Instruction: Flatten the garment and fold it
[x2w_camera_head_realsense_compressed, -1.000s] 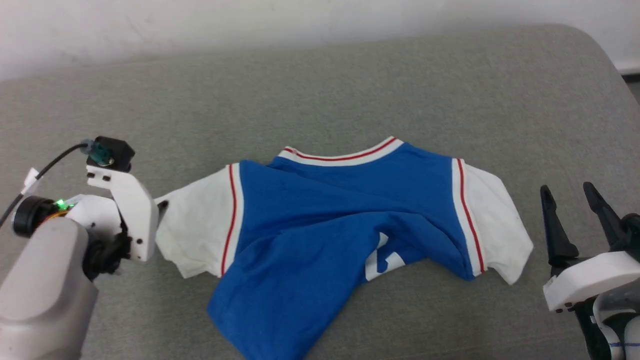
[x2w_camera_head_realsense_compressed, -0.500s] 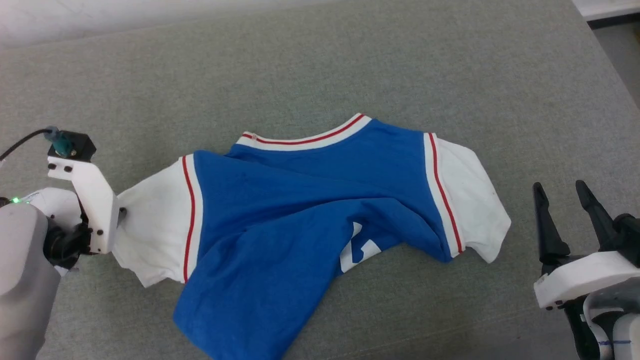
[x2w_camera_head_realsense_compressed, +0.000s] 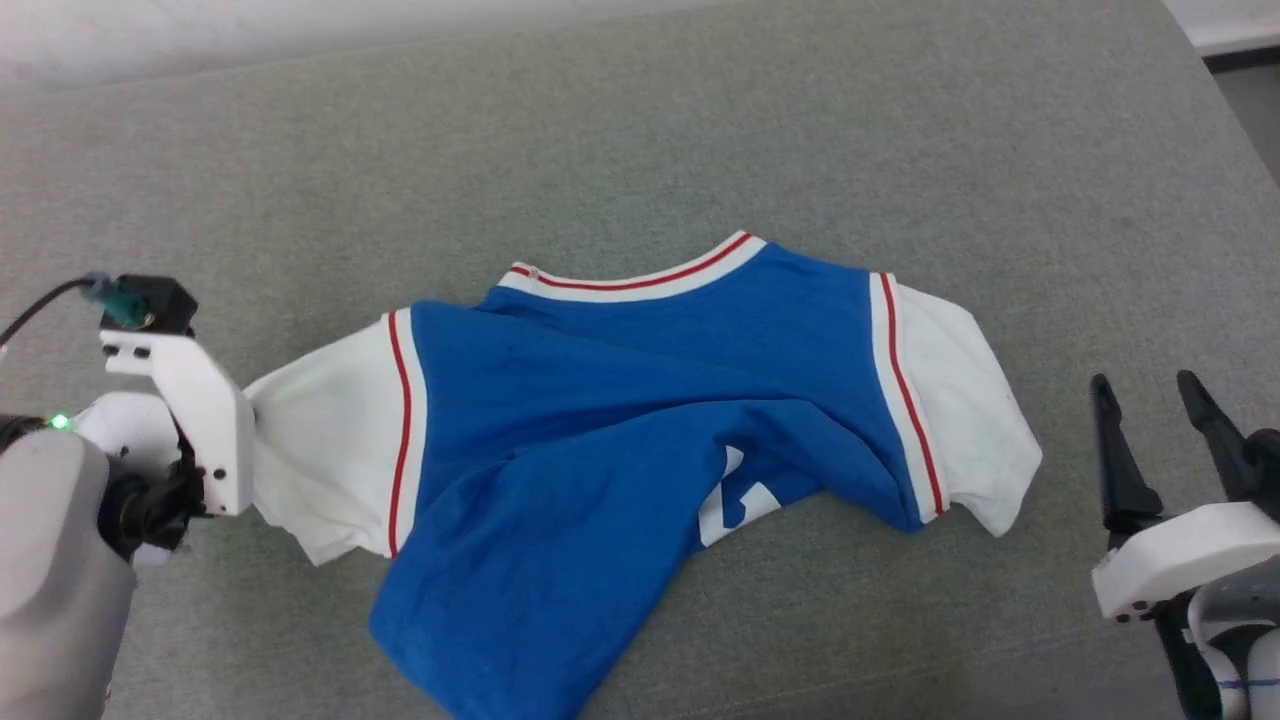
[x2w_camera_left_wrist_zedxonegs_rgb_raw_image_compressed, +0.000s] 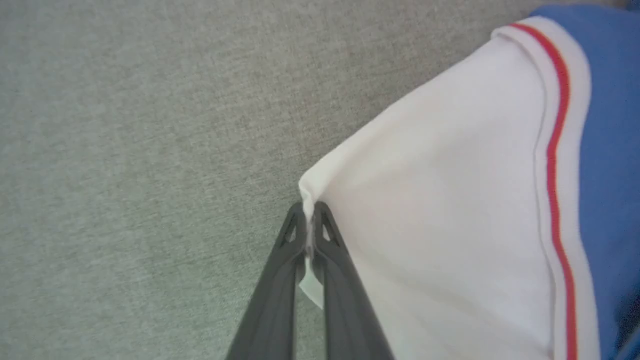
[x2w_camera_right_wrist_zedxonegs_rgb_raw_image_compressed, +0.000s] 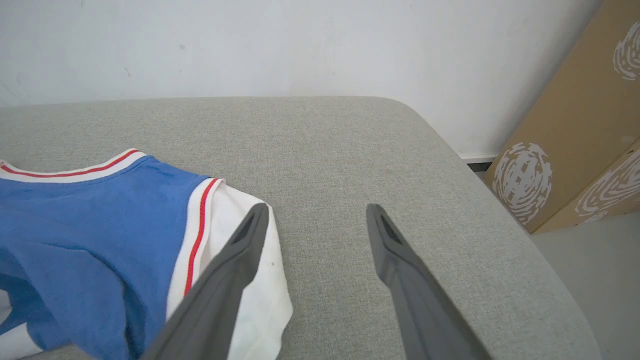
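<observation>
Nearest, the left end effector (x2w_camera_left_wrist_zedxonegs_rgb_raw_image_compressed: 310, 210) is clamped on the edge of a white sleeve (x2w_camera_left_wrist_zedxonegs_rgb_raw_image_compressed: 430, 200), while the right end effector (x2w_camera_head_realsense_compressed: 1143, 382) stands open and empty beside the other sleeve. The blue garment (x2w_camera_head_realsense_compressed: 620, 400) lies rumpled on a grey padded surface (x2w_camera_head_realsense_compressed: 640, 130), with a white wall (x2w_camera_right_wrist_zedxonegs_rgb_raw_image_compressed: 250, 40) beyond.

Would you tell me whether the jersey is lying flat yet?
Not flat: the garment is bunched, its blue body creased and twisted sideways.

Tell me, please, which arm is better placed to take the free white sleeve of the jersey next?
Right, probably. The right tool stands open near the free right-side sleeve of the jersey, touching nothing. The left tool is shut on the left-side sleeve, so it is occupied.
</observation>
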